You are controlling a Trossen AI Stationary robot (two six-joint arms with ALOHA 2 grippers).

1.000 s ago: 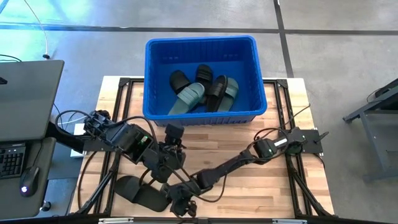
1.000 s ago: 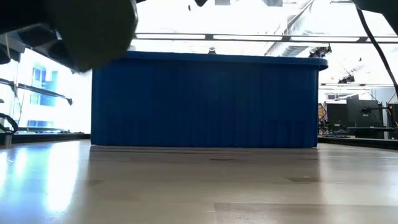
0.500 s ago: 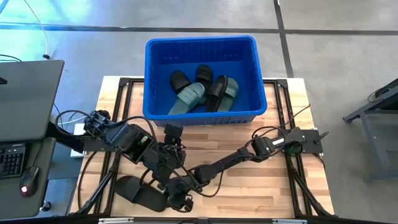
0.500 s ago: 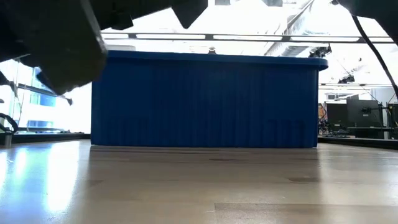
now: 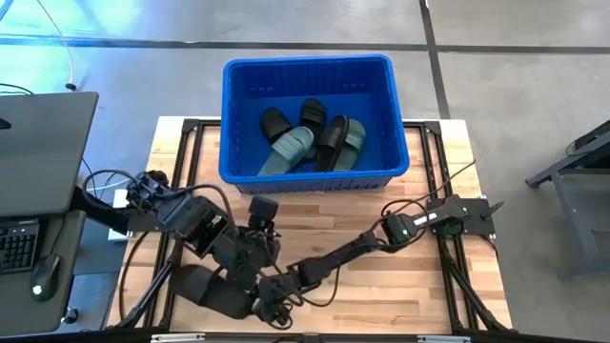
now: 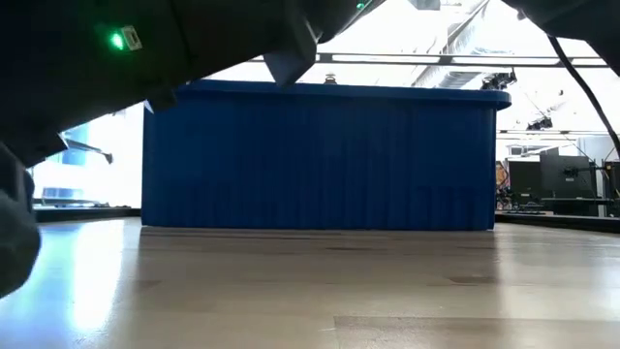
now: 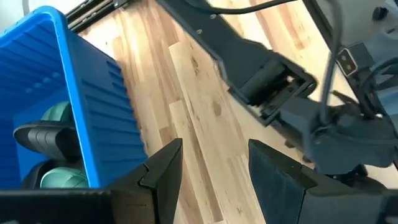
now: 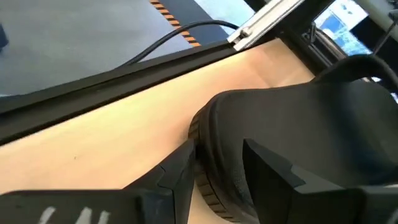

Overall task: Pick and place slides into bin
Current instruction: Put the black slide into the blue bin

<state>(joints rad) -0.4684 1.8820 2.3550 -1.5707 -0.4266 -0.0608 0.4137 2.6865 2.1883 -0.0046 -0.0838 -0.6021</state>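
The blue bin (image 5: 307,63) stands at the table's far middle. Inside it lie three black slides (image 5: 331,136) and two green slides (image 5: 290,149). One more black slide lies on the table at the near left corner. My right gripper (image 5: 272,307) is low over it, open, with the end of that black slide (image 8: 298,124) between its fingers. My left gripper (image 5: 259,208) hangs open and empty high above the table, left of the middle, facing the bare table. My right gripper (image 8: 217,149) has one finger (image 8: 177,171) beside the rounded end edge (image 8: 208,155) of the black slide and the other (image 8: 280,174) over its top. It comes slanting down from the table's right. Whether the fingers touch the slide, I cannot tell.
A black metal frame rail (image 8: 112,84) runs along the table edge just beyond the slide. My right arm (image 7: 267,81) stretches low across the near half of the wooden table (image 5: 381,205). A desk with a keyboard (image 5: 19,243) stands to the left.
My right gripper has sunk toward the black slide at the near left corner and tipped flatter; its forearm now lies lower over the table. Its fingers keep the same gap.
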